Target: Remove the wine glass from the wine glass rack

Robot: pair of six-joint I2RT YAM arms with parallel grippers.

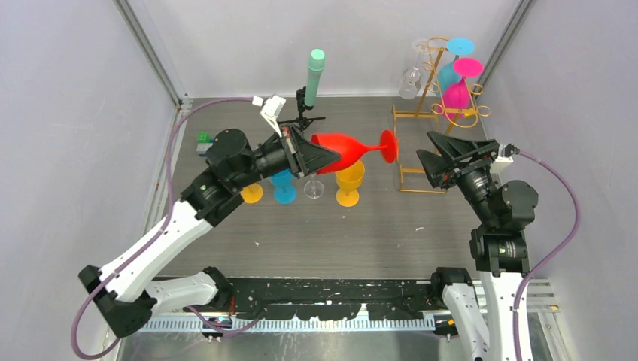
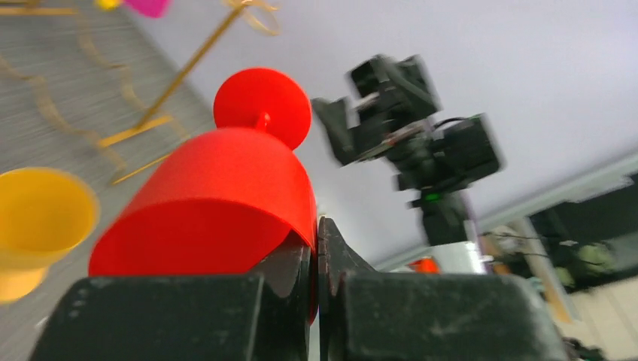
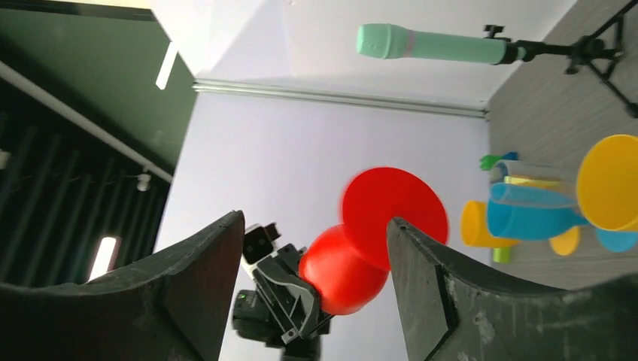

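Red glass [image 1: 347, 150] at centre of the top view, lying sideways in the air above the table [image 1: 301, 248], bowl to the left, foot to the right. Off the rack [image 1: 410, 113] altogether, with open air between the foot and the gold wires at upper right.

Pinched at the bowl's rim by the left gripper [image 1: 322, 155], fingers closed tight on the thin red wall. From the left wrist, the same: rim caught between the two black pads at bottom centre, bowl and round foot stretching away toward the upper middle of the frame.

Just right of the foot, not touching it: right gripper [image 1: 426, 153], fingers spread wide with nothing between them. From the right wrist, red foot and bowl framed in the gap between the two dark fingers, farther off.

Hanging foot-up from the rack's top at upper right: clear glass [image 1: 410, 81], teal glass [image 1: 450, 74], pink glass [image 1: 457, 96].

Upright on the table beneath the red glass and left arm: orange glass [image 1: 252, 193], blue glass [image 1: 284, 192], yellow glass [image 1: 349, 179], in a row.

Behind them, at upper centre: black tripod [image 1: 303, 113] carrying a mint cylinder [image 1: 314, 74].
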